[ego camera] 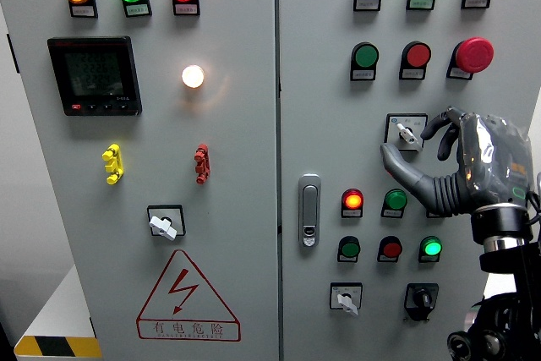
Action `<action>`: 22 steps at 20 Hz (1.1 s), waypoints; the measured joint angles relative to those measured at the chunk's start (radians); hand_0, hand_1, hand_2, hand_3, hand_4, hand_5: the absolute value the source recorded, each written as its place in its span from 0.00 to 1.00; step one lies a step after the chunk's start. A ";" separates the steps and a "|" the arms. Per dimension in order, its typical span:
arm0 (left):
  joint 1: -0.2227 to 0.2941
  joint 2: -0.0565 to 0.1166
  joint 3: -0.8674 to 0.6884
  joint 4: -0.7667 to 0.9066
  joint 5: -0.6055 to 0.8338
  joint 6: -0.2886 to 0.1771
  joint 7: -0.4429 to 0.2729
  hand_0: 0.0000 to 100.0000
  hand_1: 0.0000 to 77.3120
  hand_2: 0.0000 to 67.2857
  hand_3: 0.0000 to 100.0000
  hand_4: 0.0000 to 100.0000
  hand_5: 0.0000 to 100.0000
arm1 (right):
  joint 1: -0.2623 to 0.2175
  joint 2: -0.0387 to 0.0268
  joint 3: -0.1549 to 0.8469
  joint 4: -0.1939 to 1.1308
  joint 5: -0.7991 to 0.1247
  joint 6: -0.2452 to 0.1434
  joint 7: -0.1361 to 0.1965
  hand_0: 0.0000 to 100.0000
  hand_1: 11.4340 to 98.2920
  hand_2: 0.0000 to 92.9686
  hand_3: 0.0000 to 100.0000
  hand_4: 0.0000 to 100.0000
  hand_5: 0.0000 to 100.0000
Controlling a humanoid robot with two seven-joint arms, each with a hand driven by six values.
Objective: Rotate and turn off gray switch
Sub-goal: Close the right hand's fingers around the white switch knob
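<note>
The gray switch (pixel 407 134) is a small rotary knob on a white square plate with a black border, mounted on the right-hand door of the panel (pixel 321 107), below the black-ringed red button and near the middle of that door's width. Its gray lever points down-right.

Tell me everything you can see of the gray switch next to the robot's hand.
The gray switch is a small rotary selector on a square white plate with a dark border, on the right cabinet door, below the red button. Its pale gray knob looks plastic and points to the lower right. The right hand hovers beside it, fingers curled near its right edge; contact is unclear.
</note>
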 measured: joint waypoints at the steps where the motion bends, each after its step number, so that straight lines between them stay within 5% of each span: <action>1: 0.000 0.000 0.000 0.000 0.000 0.000 0.000 0.89 0.00 0.20 0.19 0.08 0.11 | 0.001 0.0002 0.001 -0.002 0.000 0.000 0.000 0.00 0.27 0.68 0.89 0.97 1.00; 22: 0.000 0.000 -0.001 0.000 0.000 0.000 0.000 0.89 0.00 0.20 0.19 0.08 0.11 | 0.001 0.0019 0.016 -0.044 0.000 -0.022 0.005 0.00 0.26 0.70 0.91 0.97 1.00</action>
